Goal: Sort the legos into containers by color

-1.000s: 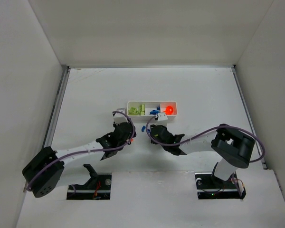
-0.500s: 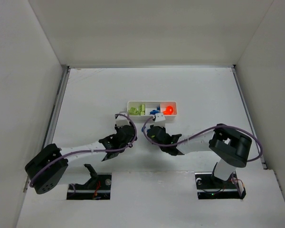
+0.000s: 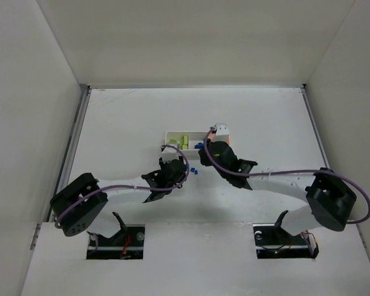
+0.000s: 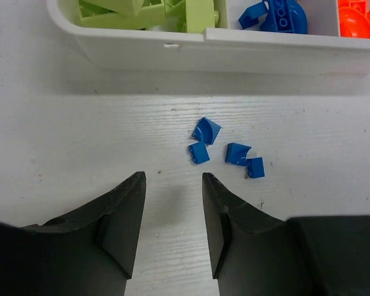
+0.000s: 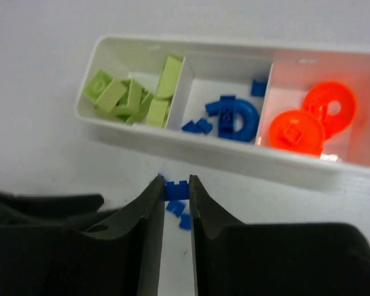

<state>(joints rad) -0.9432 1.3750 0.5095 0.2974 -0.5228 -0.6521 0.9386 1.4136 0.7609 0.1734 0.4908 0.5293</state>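
Note:
The white tray [image 5: 234,157] holds lime green legos [image 5: 132,92] in its left compartment, blue ones [image 5: 231,117] in the middle and orange-red ones [image 5: 308,120] on the right. My right gripper [image 5: 176,185] is shut on a small blue brick [image 5: 174,189], held above the table just in front of the tray. Several loose blue bricks [image 4: 225,151] lie on the table in front of the tray wall [image 4: 172,49]. My left gripper [image 4: 172,179] is open and empty, a short way on the near side of them. In the top view the right arm hides part of the tray [image 3: 172,137].
The two grippers [image 3: 184,168] [image 3: 203,159] are close together in front of the tray. The left gripper's dark body shows at the lower left of the right wrist view [image 5: 43,206]. White walls enclose the table on three sides.
The right gripper has moved away from me towards the tray, with the blue brick between its fingers. The left gripper has moved right, up to the loose blue bricks.

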